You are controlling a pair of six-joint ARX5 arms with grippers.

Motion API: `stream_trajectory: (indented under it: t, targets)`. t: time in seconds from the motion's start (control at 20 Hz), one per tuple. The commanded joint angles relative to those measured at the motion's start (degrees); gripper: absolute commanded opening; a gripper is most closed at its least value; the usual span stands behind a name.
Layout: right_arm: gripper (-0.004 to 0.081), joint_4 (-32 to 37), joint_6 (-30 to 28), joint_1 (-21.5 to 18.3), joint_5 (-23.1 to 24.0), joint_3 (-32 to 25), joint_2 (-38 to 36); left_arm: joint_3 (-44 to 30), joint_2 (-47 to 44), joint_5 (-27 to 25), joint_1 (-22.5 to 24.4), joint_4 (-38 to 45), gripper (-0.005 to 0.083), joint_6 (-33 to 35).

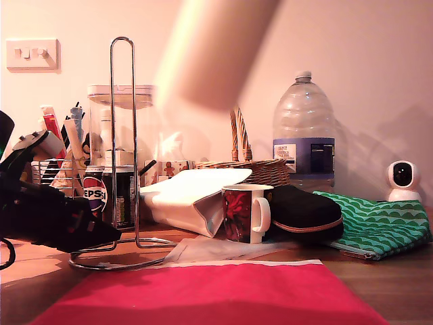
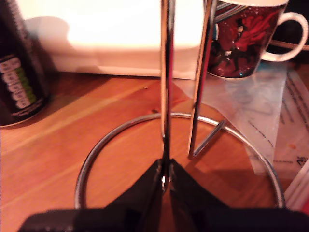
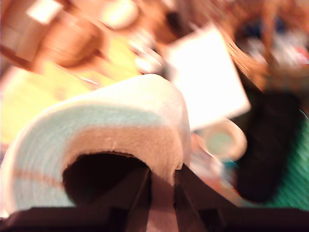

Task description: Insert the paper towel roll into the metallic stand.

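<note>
Pinching the metallic stand (image 2: 166,96) low on its upright, my first tool (image 2: 165,181) steadies it; my second tool (image 3: 161,193) grips the paper towel roll (image 3: 111,130) aloft.

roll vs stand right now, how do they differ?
The roll is airborne, tilted and motion-blurred; the stand sits upright on the table. The roll is thick, white and soft; the stand is thin chrome wire. My second gripper pinches the roll's wall at its core; my first gripper clamps the stand's rod. Both are gripped.
</note>
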Motion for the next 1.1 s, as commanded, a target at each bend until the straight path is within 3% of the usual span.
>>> stream_trajectory:
  t: [0.0, 0.15, 1.05]
  targets:
    - [-0.0011, 0.8, 0.7, 0.3, -2.0, 2.4, -0.9, -1.7, 1.7, 0.0, -1.7, -3.9, -0.002, 2.4]
    - [-0.0011, 0.8, 1.8, 0.3, -2.7, 4.9, -0.9, -1.7, 1.7, -0.8, -2.7, -4.9, -0.002, 4.2]
    - [-0.0011, 0.8, 3.5, 1.8, -3.0, 4.9, 3.1, -1.6, 1.7, -1.6, -5.9, -6.1, -0.002, 7.3]
